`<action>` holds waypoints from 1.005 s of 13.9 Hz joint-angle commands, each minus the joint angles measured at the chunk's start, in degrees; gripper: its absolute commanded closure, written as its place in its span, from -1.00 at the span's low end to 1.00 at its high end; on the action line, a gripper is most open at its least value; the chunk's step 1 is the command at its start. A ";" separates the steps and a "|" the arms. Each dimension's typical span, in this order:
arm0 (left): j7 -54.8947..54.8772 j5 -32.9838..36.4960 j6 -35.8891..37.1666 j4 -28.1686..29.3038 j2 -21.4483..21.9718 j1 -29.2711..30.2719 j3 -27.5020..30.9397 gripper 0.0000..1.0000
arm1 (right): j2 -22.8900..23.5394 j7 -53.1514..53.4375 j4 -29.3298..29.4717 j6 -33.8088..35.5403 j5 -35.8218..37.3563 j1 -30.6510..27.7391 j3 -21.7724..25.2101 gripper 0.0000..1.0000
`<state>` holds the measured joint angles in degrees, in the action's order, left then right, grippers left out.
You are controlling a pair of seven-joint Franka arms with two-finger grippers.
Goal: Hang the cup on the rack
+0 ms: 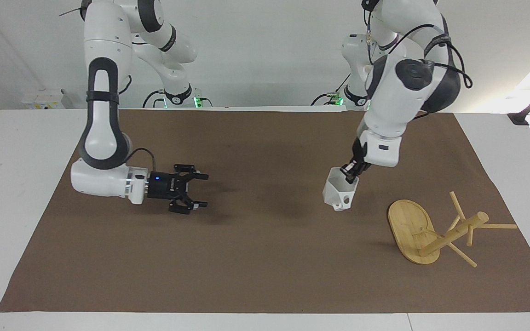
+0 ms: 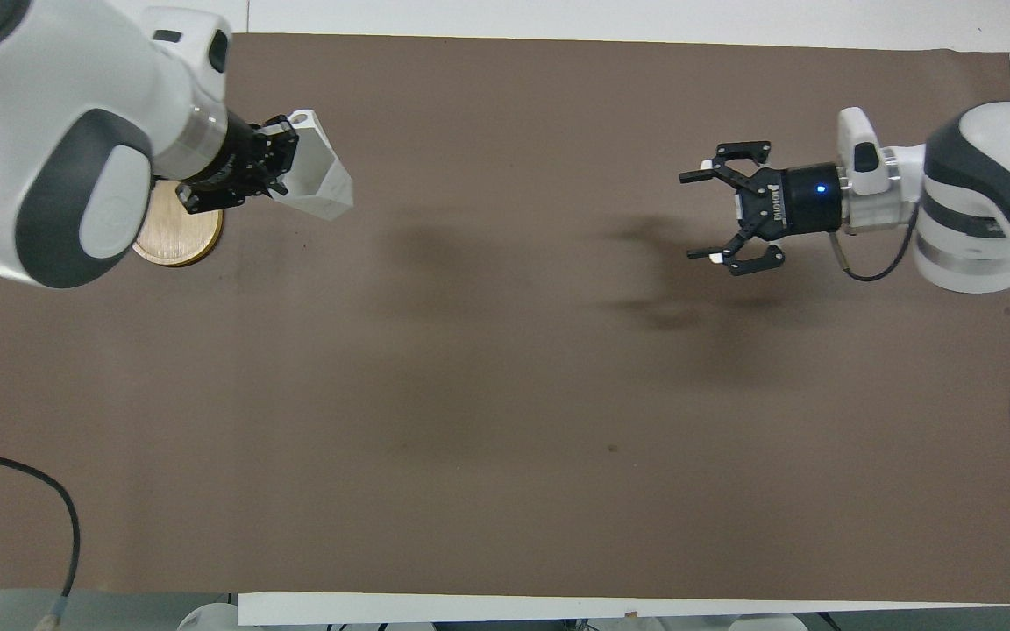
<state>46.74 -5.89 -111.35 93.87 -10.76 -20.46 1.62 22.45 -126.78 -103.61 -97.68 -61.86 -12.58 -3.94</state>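
Left claw (image 1: 350, 173) clamped on cup (image 1: 339, 194) rim, cup tilted, in the air above the mat, beside rack (image 1: 435, 230). Rack stands upright near the bench's left-arm end, pegs slanting up and outward. Right claw (image 1: 196, 189) spread, empty, low over the right-arm end, moving away. Risk: unless set well on a peg, the cup would slide off or shove the rack.

bare mat (image 1: 265, 257) lies between the tools; the rack (image 1: 435, 230) stands upright at the left arm's end.
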 commanded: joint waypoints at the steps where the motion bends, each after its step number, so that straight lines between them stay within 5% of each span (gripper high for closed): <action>1: -2.60 -2.01 -14.71 13.05 6.44 2.79 -0.65 1.00 | -8.97 9.75 -1.68 -0.58 11.02 -2.70 -0.63 -0.99; 5: -15.32 -15.79 -33.89 26.60 10.85 4.47 -0.47 1.00 | -16.02 30.57 0.25 -0.66 25.45 -2.98 -0.63 -0.99; 8: -17.47 -22.31 -36.83 27.33 10.94 6.40 -0.56 1.00 | -18.75 45.52 0.78 -1.10 33.09 -2.98 -0.63 -0.99; 10: -17.47 -28.71 -39.63 27.68 10.42 6.58 -0.47 1.00 | -19.63 54.05 4.81 -0.14 44.40 -1.75 -1.33 -0.99; 14: -17.56 -29.45 -42.72 28.30 9.01 7.89 -0.47 1.00 | -20.51 82.93 13.68 11.17 55.78 1.68 -1.51 -0.99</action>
<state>30.10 -33.93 -152.13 120.91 -2.11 -13.59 1.65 1.74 -55.30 -94.18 -91.36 -10.04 -11.28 -4.98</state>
